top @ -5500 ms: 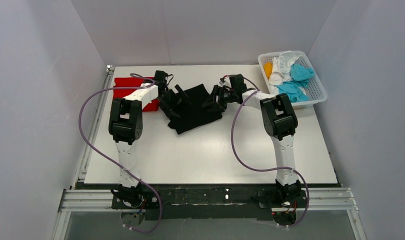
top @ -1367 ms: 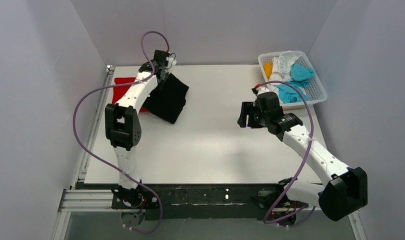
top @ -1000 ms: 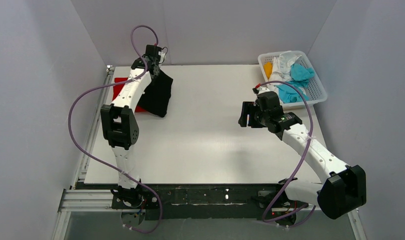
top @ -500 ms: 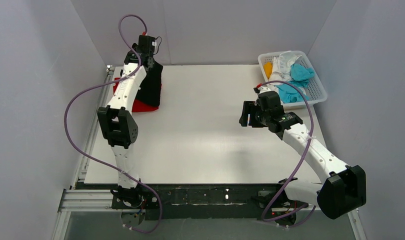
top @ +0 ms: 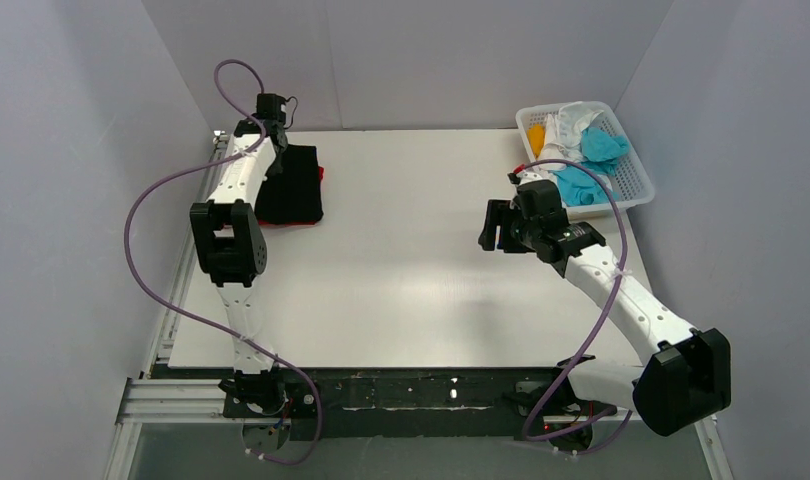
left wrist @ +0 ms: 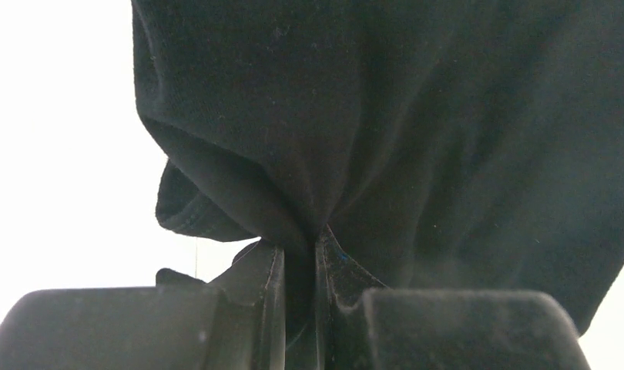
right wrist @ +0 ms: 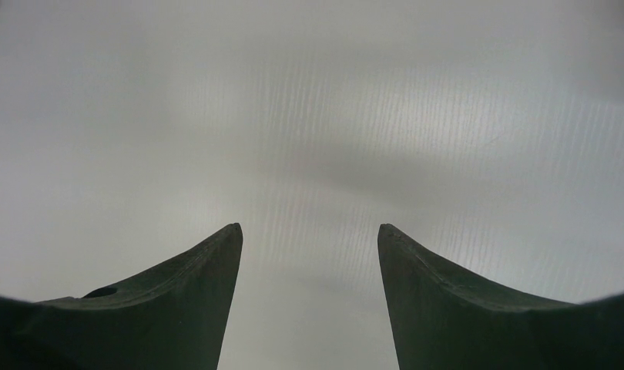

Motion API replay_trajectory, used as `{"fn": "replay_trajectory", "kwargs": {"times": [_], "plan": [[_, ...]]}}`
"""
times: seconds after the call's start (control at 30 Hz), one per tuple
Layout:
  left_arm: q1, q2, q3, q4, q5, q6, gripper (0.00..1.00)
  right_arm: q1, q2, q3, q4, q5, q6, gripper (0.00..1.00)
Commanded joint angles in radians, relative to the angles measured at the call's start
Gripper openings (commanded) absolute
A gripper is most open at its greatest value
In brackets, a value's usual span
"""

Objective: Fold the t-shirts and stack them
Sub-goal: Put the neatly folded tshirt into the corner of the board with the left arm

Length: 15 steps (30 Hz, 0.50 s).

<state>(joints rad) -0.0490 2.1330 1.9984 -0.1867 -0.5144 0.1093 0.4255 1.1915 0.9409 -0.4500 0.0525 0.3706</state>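
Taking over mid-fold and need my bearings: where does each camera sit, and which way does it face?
Top external: fixed above and behind the robot, looking down on the table; shows left arm, right arm, black shirt far left, basket far right.
Left wrist: on the left arm, looking past the left gripper, shut on the black shirt.
Right wrist: on the right arm, facing the table; right gripper open.
Shared: top and left wrist both show the black shirt.

Red t-shirt (top: 321,172) lay nearly hidden under black t-shirt (top: 291,188) | its cloth ran off left wrist view's top edge
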Motion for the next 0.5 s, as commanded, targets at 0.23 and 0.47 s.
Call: {"fn": "replay_trajectory", "kwargs": {"times": [0.23, 0.47], "plan": [[0.114, 0.017, -0.038, -0.01, 0.073, -0.153, 0.98, -0.005, 0.019, 0.074, -0.06, 0.046, 0.062, 0.74], [0.115, -0.109, -0.016, -0.075, 0.199, -0.243, 0.98, -0.005, -0.031, 0.064, -0.105, 0.085, 0.098, 0.75]]}}
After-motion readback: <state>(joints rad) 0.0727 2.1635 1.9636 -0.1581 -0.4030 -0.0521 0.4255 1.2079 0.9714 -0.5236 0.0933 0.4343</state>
